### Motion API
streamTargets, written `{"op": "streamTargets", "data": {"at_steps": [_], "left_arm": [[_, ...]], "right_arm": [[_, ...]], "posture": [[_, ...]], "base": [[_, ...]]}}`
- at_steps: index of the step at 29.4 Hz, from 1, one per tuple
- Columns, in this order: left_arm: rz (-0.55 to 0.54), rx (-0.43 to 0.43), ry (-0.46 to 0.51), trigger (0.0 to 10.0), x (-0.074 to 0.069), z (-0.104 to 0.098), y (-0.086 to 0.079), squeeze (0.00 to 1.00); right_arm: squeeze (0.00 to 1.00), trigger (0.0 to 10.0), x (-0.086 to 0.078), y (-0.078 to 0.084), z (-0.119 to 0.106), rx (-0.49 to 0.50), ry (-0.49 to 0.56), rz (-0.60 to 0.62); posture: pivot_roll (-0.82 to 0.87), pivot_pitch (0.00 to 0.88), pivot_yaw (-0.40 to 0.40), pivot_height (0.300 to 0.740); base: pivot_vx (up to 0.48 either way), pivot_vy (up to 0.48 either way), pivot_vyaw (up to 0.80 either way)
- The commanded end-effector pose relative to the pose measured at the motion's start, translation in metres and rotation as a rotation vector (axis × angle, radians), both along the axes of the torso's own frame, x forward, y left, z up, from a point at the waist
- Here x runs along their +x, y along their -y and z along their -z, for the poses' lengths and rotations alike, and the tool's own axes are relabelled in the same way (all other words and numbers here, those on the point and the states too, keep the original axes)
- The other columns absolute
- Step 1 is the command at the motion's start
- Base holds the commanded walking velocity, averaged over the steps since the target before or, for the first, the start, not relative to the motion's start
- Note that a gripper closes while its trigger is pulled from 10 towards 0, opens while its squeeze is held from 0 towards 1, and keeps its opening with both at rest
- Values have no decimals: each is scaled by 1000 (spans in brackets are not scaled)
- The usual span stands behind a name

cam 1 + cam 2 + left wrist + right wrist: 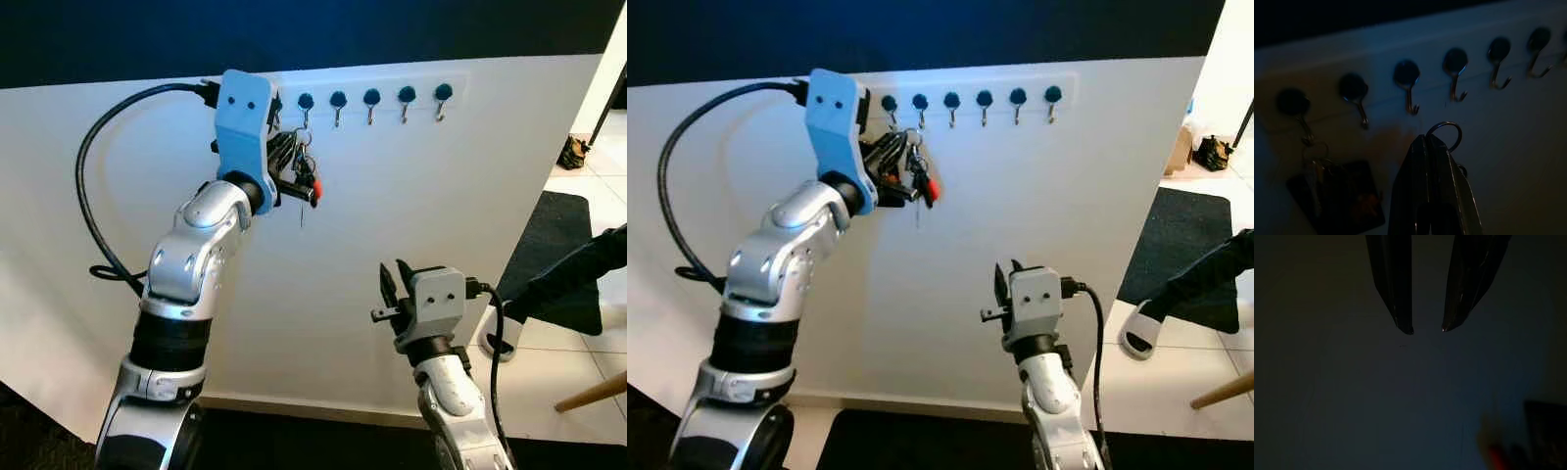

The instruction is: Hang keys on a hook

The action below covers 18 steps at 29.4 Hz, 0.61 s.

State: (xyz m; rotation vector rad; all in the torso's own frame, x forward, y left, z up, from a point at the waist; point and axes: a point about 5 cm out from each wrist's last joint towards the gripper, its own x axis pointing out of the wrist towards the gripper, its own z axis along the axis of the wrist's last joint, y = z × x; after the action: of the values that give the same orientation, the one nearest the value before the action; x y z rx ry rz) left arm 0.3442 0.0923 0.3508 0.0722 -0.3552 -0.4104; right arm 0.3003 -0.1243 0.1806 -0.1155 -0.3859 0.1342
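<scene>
Your left gripper [1431,142] is pinched closed on the key ring [1445,133], just below the hook rail [372,95]. Another key bunch [1334,193] already hangs at the left. Your right gripper [1425,329] idles low, fingers parted, holding nothing.

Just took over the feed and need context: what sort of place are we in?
Probably a home entryway: a white wall rack of key hooks, tiled floor with a dark mat, and a slipper nearby.
</scene>
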Motion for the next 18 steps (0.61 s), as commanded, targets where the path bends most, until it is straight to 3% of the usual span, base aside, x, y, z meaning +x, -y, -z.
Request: {"op": "streamTargets", "data": {"at_steps": [1,3,18], "left_arm": [[7,0,28,10000,0,-7,2,0],[-13,-18,10,10000,7,-8,-1,0],[16,-76,18,10000,13,-20,3,0]], "right_arm": [[0,10000,-1,0,-3,9,5,7],[0,10000,-2,1,-2,11,6,13],[0,10000,-4,0,1,9,-5,15]], "posture": [[41,175,131,740],[38,176,135,740],[32,171,138,740]], "base": [[0,0,0],[0,0,0],[0,0,0]]}}
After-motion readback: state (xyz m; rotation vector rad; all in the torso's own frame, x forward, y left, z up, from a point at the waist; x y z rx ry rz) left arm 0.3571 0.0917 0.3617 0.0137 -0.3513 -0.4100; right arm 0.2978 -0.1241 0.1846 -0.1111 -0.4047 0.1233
